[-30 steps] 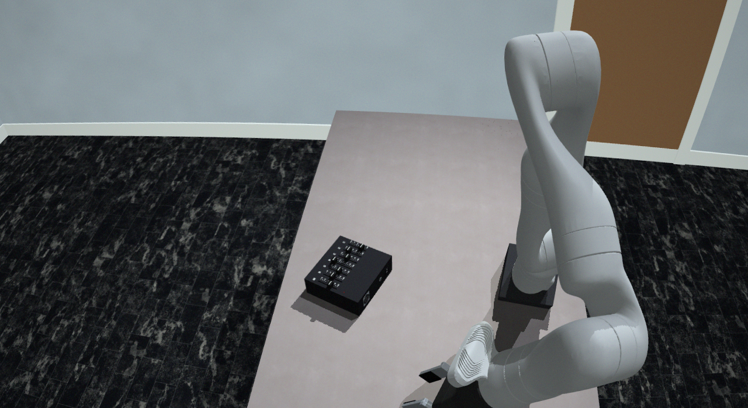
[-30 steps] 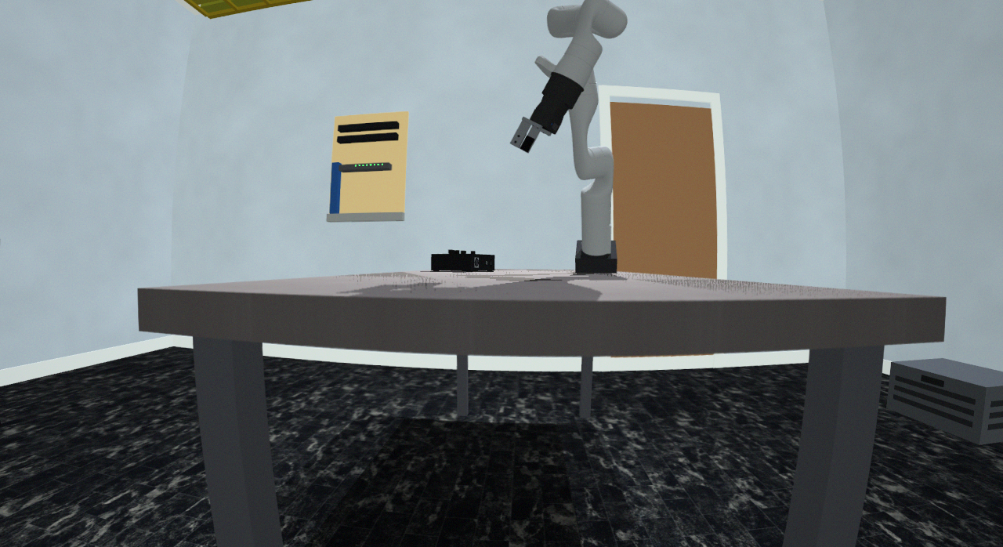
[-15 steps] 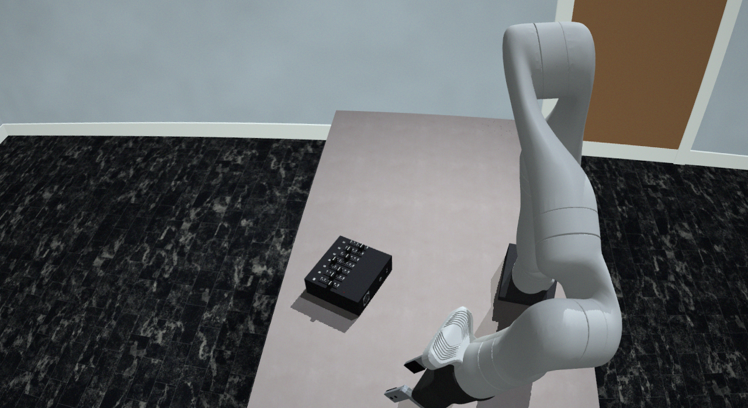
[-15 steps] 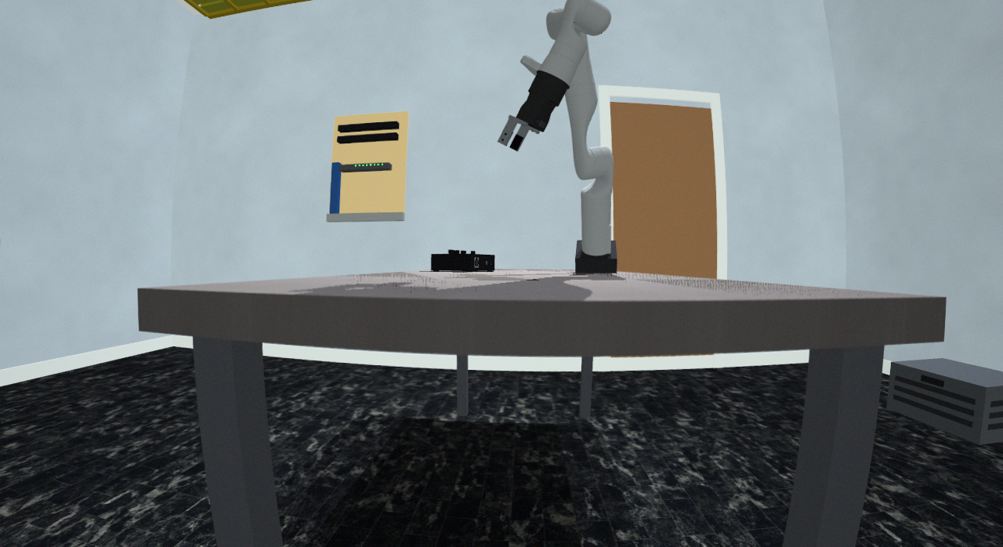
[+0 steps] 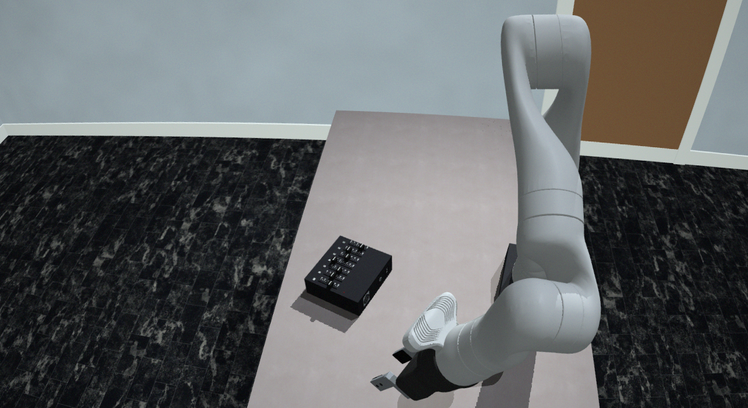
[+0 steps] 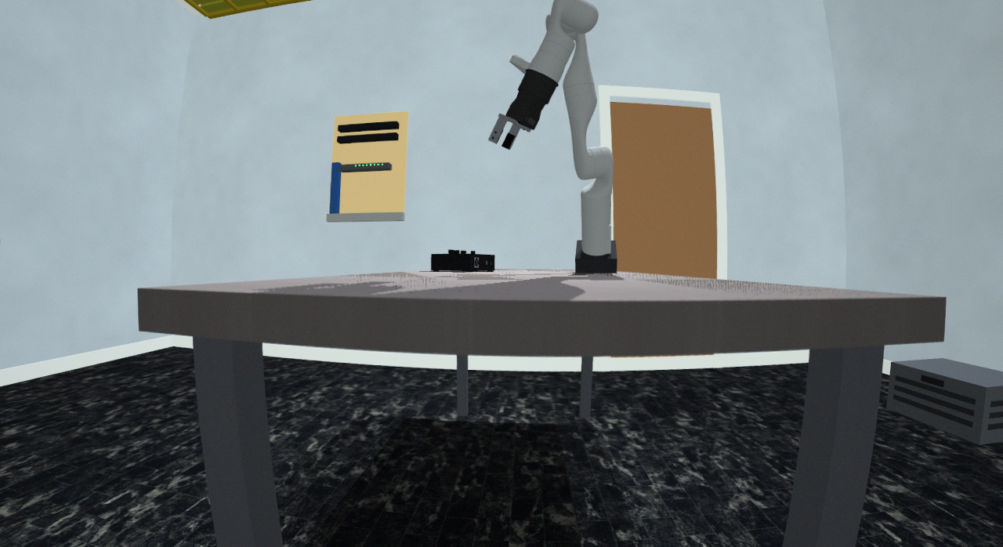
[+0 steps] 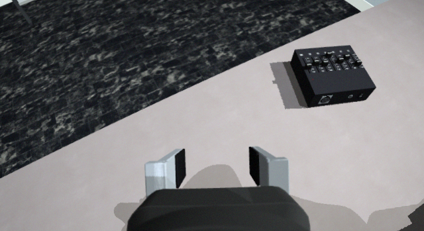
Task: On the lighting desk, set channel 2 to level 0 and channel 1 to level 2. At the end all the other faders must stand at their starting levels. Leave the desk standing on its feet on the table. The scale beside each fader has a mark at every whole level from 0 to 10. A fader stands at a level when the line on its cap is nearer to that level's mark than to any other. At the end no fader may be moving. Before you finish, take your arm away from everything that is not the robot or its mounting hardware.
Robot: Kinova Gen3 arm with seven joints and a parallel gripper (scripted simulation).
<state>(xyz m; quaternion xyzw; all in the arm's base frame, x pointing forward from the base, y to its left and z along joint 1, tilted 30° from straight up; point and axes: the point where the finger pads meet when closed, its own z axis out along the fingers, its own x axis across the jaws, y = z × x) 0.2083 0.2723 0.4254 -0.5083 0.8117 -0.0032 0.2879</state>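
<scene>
The black lighting desk (image 5: 366, 272) (image 6: 462, 262) (image 7: 338, 82) stands on its feet on the grey table (image 5: 418, 170) (image 6: 533, 312) (image 7: 232, 118), near the table's left edge. A row of several faders (image 5: 345, 260) (image 7: 331, 60) runs along its top; the caps stand at differing levels, too small to read. My gripper (image 5: 392, 369) (image 6: 501, 138) (image 7: 217, 161) is open and empty. It hangs high above the table, well apart from the desk, which lies ahead and to the right in the wrist view.
The arm's base (image 6: 595, 259) is mounted on the table beside the desk. The table edge and the dark floor (image 7: 132, 59) lie just beyond the desk. A grey box (image 6: 943, 396) sits on the floor at the right.
</scene>
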